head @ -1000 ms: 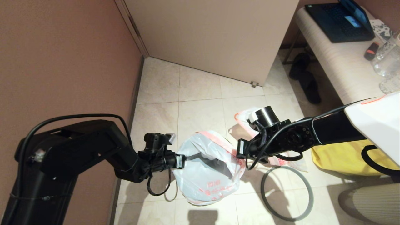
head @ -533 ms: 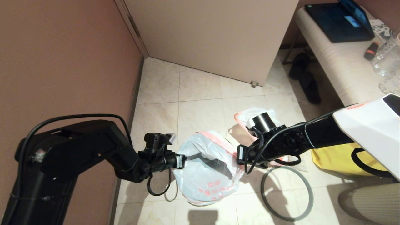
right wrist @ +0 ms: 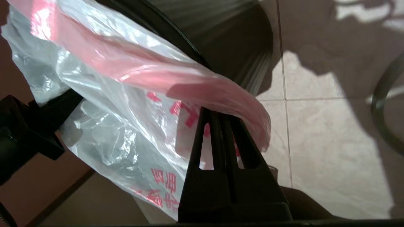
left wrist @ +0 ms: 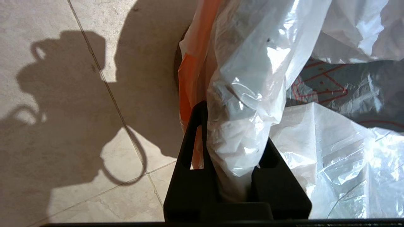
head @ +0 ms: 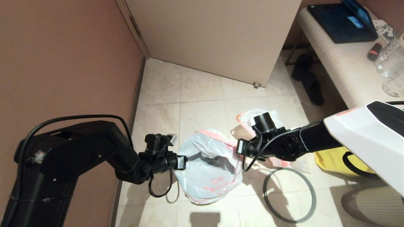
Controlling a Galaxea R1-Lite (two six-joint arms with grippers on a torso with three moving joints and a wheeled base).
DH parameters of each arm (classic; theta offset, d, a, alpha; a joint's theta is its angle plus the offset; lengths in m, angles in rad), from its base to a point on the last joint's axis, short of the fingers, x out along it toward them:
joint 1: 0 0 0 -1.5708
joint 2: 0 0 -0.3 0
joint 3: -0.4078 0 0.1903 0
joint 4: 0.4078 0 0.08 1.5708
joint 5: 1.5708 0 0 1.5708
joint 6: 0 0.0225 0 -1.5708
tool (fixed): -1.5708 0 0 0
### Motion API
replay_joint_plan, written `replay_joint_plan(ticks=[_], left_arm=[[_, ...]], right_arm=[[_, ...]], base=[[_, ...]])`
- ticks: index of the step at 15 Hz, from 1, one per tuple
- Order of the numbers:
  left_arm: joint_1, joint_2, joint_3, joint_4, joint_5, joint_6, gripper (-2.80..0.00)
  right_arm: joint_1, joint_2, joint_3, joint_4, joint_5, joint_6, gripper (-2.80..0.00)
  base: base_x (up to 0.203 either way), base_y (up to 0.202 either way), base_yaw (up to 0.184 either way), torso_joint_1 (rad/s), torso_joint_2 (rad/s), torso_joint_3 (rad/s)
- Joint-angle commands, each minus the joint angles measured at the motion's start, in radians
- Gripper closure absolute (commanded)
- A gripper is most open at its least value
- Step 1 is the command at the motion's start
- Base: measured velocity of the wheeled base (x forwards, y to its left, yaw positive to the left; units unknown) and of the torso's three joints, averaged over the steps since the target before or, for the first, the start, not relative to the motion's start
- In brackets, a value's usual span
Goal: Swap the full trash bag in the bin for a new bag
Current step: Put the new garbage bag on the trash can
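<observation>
With both grippers, left gripper [left wrist: 232, 142] and right gripper [right wrist: 221, 126], clamped tight on the thin translucent white new bag's [head: 208, 176] pink rim, overstretching across the round black plastic bin [right wrist: 233, 41] could tear it.

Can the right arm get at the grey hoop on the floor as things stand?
Probably not yet: the right gripper is shut on the new bag's pink rim. The grey hoop lies unobstructed on the tiles just beneath that arm.

The new bag [head: 210, 176] drapes over the bin [right wrist: 233, 41], hiding nearly all of it; the full trash bag [head: 252, 114] sits mostly behind the right arm; the yellow tote [head: 328, 160] is largely covered too.
</observation>
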Motion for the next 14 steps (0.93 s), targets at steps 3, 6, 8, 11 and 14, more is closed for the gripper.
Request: replay_joint_plan(ticks=[3,6,8,11,14], left_arm=[[-0.001,-0.002,0.002,-0.003,-0.003,0.001,0.0],[-0.002,-0.004,0.006,-0.003,-0.005,0.001,0.0],[-0.002,-0.005,0.011,-0.003,-0.008,0.001,0.0],[-0.002,-0.005,0.011,-0.003,-0.008,0.001,0.0],[-0.002,-0.005,0.011,-0.003,-0.008,0.001,0.0]], right_arm=[[0.0,0.057,-0.077,-0.007,-0.001,0.001,0.0],[0.004,0.119,-0.149,0.003,-0.002,-0.002,0.0],[0.014,0.16,-0.195,0.039,-0.002,-0.003,0.0],[0.028,0.224,-0.254,0.063,-0.032,-0.002,0.0],[0.029,0.262,-0.294,0.063,-0.1,-0.001,0.0]], base=[[0.0,0.0,0.0,0.0,0.0,0.0],[0.0,0.0,0.0,0.0,0.0,0.0],[0.0,0.0,0.0,0.0,0.0,0.0],[0.0,0.0,0.0,0.0,0.0,0.0],[0.0,0.0,0.0,0.0,0.0,0.0]])
